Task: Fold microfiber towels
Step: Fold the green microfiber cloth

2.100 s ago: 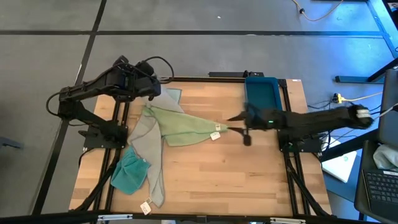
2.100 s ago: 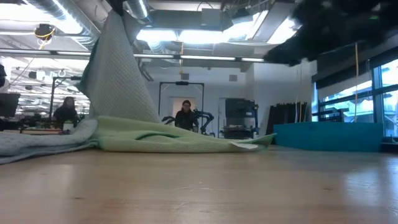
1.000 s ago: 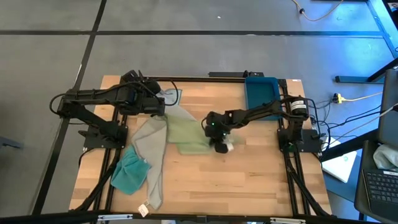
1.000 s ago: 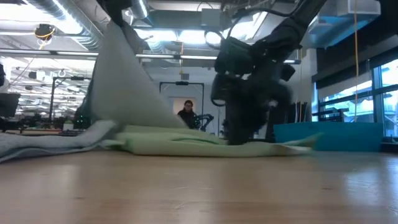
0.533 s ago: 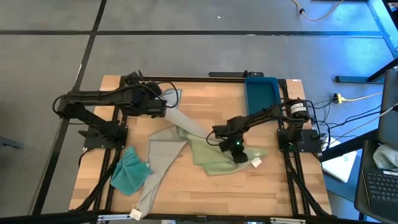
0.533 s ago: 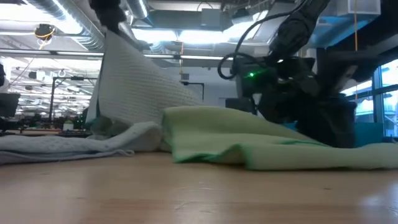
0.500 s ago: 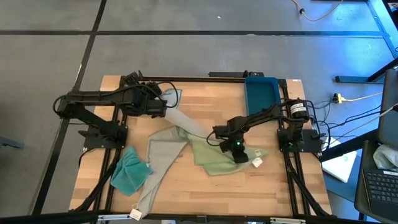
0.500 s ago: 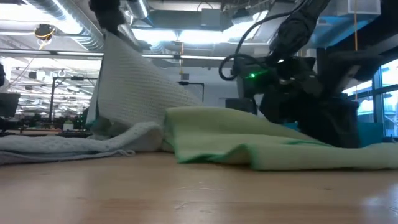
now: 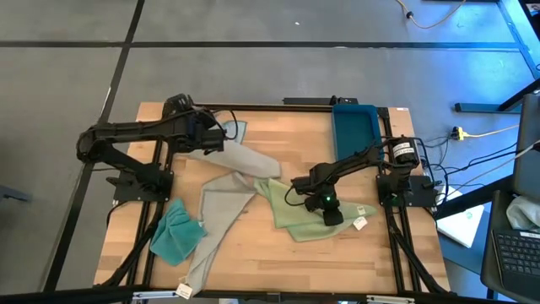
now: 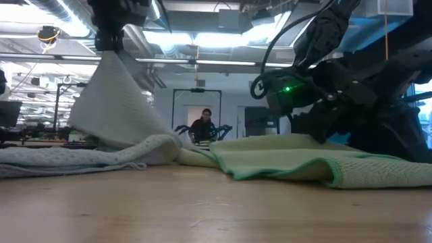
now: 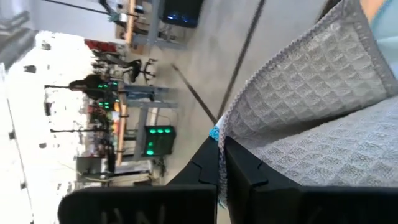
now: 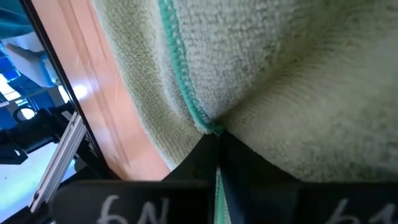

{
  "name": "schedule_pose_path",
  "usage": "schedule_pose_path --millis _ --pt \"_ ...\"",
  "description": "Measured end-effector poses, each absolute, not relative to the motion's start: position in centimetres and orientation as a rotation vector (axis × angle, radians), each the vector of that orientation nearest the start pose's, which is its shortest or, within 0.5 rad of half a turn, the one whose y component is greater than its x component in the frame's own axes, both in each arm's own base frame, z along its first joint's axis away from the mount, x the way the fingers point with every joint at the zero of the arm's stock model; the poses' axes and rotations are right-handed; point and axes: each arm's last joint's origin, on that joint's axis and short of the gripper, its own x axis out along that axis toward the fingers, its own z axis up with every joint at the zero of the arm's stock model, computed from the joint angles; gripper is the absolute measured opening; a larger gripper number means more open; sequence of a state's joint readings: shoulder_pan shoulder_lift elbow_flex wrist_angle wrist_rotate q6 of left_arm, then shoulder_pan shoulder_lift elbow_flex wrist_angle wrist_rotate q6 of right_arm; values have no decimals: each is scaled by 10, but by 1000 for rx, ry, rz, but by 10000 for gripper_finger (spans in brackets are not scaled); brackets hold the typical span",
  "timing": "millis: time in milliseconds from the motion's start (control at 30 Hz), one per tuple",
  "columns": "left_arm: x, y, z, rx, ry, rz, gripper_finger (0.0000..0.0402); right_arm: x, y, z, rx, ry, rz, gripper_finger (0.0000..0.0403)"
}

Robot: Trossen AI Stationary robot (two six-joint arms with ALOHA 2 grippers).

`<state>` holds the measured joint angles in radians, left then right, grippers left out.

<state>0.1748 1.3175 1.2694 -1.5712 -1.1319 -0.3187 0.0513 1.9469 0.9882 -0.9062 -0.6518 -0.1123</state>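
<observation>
I see the pale green towel bunched right of centre on the table, pinched by my right gripper, whose fingers are clamped onto its teal-stitched edge; the right wrist view shows that hem caught between them, which overhead hides. My left gripper, fingers closed, holds a corner of the grey towel up at the far left; the low view shows it hanging as a tent. The teal towel lies crumpled near the left edge; the blue tray sits at the far right corner, contents unclear.
</observation>
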Motion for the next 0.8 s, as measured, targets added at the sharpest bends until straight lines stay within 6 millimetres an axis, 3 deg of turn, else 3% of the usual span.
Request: schedule_pose_path --millis 300,533,633,800 --pt "178 45 368 472 1126 1171 45 280 32 96 467 1758 601 20" --pt "172 25 408 287 990 954 83 281 30 96 467 1740 606 21" --pt "170 24 408 270 1015 920 98 282 30 96 464 1731 610 21" --pt "176 28 387 234 1110 903 131 282 30 96 459 1715 629 21"
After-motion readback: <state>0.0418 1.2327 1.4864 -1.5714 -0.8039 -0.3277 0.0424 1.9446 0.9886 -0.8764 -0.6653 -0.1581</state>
